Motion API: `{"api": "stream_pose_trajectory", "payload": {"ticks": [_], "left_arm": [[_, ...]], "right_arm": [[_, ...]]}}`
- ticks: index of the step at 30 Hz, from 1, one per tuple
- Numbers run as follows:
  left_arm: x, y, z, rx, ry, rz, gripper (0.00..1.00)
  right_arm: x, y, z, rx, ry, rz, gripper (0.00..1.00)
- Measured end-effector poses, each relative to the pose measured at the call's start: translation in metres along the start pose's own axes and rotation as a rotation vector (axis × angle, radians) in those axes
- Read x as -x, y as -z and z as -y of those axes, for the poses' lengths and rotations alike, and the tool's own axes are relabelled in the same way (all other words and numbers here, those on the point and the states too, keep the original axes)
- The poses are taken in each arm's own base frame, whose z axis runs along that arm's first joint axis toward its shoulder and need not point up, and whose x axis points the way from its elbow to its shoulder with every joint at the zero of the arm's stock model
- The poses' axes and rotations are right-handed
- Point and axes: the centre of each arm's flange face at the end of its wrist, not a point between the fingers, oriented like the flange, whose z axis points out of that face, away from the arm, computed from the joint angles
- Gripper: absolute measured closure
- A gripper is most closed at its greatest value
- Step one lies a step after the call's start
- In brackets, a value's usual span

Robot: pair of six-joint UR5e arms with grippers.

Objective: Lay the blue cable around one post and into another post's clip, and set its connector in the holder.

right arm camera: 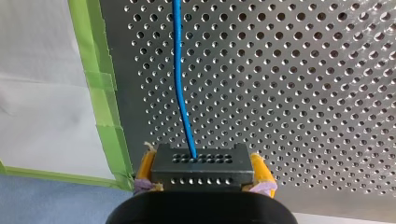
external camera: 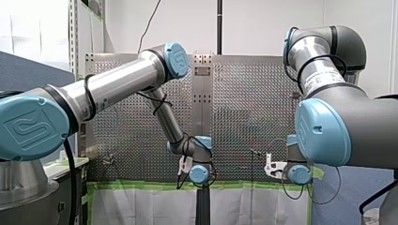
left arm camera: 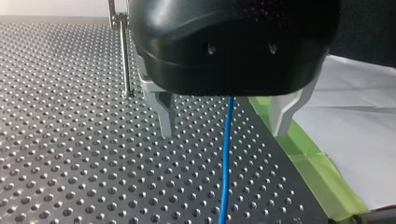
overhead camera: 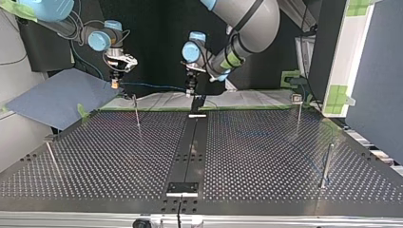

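Note:
My right gripper (right arm camera: 202, 176) is shut, its yellow pads (right arm camera: 145, 169) clamped on the dark grey connector (right arm camera: 201, 161). The blue cable (right arm camera: 178, 70) leaves the connector and runs ahead over the perforated plate. In the top view my right gripper (overhead camera: 114, 81) hangs at the far left, and the cable (overhead camera: 152, 86) stretches across to my left gripper (overhead camera: 191, 90) near the middle. My left gripper (left arm camera: 224, 116) is open. The cable (left arm camera: 227, 154) passes loosely between its pale fingers (left arm camera: 163, 112), touching neither. A thin post (left arm camera: 125, 56) stands beyond them.
Thin posts stand on the table: one at the far left (overhead camera: 137, 114), one at the far right (overhead camera: 298, 111), one at the near right (overhead camera: 327, 166). A black rail (overhead camera: 192, 147) runs down the middle. Green tape (right arm camera: 105, 102) and white sheet edge the plate.

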Motion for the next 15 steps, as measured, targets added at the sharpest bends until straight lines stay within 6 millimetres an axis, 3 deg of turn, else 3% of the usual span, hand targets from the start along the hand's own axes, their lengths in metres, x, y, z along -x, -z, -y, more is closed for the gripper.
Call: {"api": "stream_pose_trajectory", "payload": {"ticks": [12,14,15], "left_arm": [[0.0001,-0.0021,-0.0004,-0.02,0.002,0.001,0.01],[0.0004,-0.0019,0.0002,-0.023,0.001,0.002,0.13],[0.0005,-0.0018,0.0004,-0.024,0.001,0.002,0.13]], "right_arm": [[-0.0001,-0.0001,0.0,0.0,0.0,0.0,1.0],[-0.0001,0.0,0.0,0.0,0.0,0.0,1.0],[0.0,0.0,-0.0001,0.0,0.0,0.0,1.0]]}}
